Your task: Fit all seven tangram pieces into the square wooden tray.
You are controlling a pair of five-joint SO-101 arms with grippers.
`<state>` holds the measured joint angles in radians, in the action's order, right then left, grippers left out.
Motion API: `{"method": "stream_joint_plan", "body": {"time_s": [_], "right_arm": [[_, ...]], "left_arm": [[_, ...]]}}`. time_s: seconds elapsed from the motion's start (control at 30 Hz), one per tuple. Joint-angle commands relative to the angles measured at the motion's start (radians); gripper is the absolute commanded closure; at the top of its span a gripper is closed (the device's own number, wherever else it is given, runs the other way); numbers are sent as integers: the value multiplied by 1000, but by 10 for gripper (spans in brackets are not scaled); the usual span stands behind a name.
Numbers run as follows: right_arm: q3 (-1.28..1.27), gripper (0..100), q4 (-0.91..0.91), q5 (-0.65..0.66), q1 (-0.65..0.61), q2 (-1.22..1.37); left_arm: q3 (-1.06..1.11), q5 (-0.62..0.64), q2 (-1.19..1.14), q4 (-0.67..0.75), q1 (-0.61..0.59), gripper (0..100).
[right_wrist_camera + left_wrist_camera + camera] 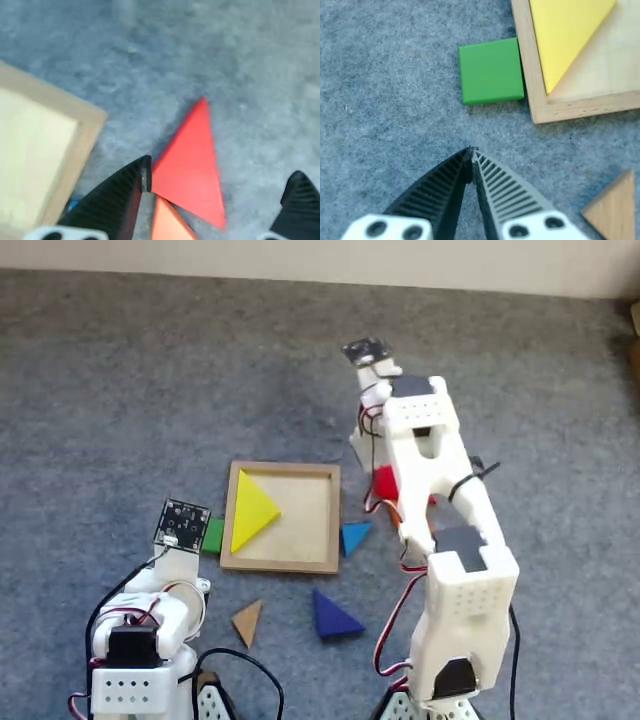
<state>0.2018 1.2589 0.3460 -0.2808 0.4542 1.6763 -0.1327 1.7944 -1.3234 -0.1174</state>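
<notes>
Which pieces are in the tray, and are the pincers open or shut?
Square wooden tray: holds one piece.
Yellow triangle: inside tray.
Green square: outside, beside tray.
Red triangle: outside.
Light blue triangle: outside.
Dark blue triangle: outside.
Tan wooden triangle: outside.
Left pincer: shut.
Right pincer: open.

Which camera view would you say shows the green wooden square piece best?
The left wrist view: the green wooden square piece lies whole and unobstructed on the carpet, against the square wooden tray. In the high view, just a green strip peeks out beside the left arm's wrist camera.
</notes>
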Motion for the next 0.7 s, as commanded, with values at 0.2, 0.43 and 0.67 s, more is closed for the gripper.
{"method": "stream_joint_plan", "body": {"time_s": [0.2,0.43,0.67], "right_arm": [[33,608,13,44,-4,134],[31,608,56,110,16,139],[30,608,91,141,16,140]], "left_arm": [[21,-2,36,-5,-13,994],[21,-2,36,-5,-13,994],[21,-2,36,-5,-13,994]]}}
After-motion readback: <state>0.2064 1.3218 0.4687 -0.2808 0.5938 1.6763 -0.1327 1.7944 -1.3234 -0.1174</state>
